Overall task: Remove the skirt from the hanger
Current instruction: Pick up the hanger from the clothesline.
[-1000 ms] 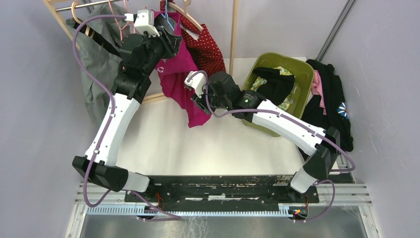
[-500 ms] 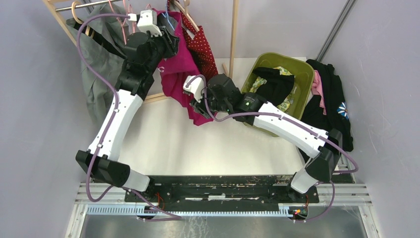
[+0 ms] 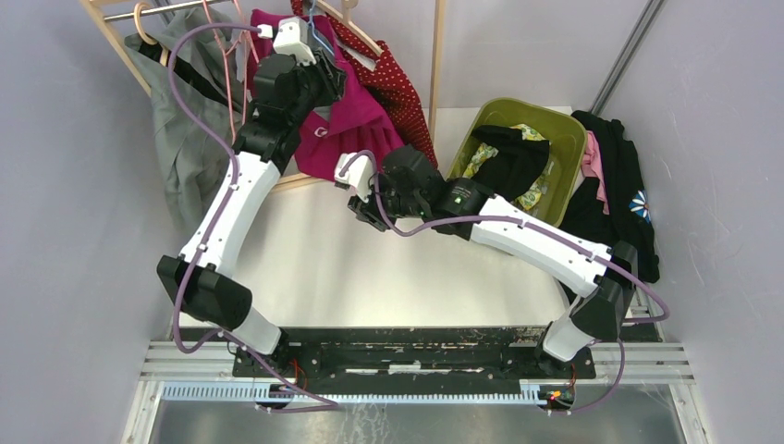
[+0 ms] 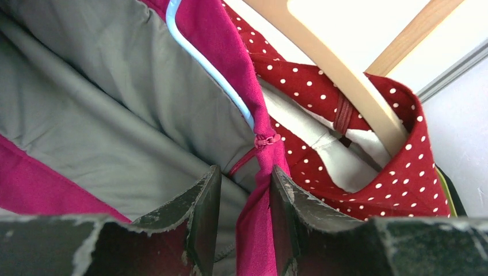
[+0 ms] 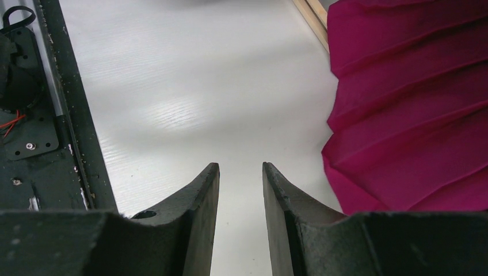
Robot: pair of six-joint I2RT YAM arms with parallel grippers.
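Open around the skirt [image 4: 256, 190] waistband, left gripper [image 4: 244, 221] does not grasp it; right gripper [image 5: 240, 221] hangs released, empty.

The skirt [image 4: 218, 40] is magenta on a pale blue hanger [image 4: 207, 63], beside a red white-dotted garment [image 4: 368, 172].

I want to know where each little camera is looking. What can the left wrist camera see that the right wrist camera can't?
Only the left wrist shows the light blue hanger, the red polka-dot garment, a wooden hanger and grey fabric; the left gripper has pink cloth between its fingers. Only the right wrist shows the white table and the empty right gripper. Both show the pink skirt.
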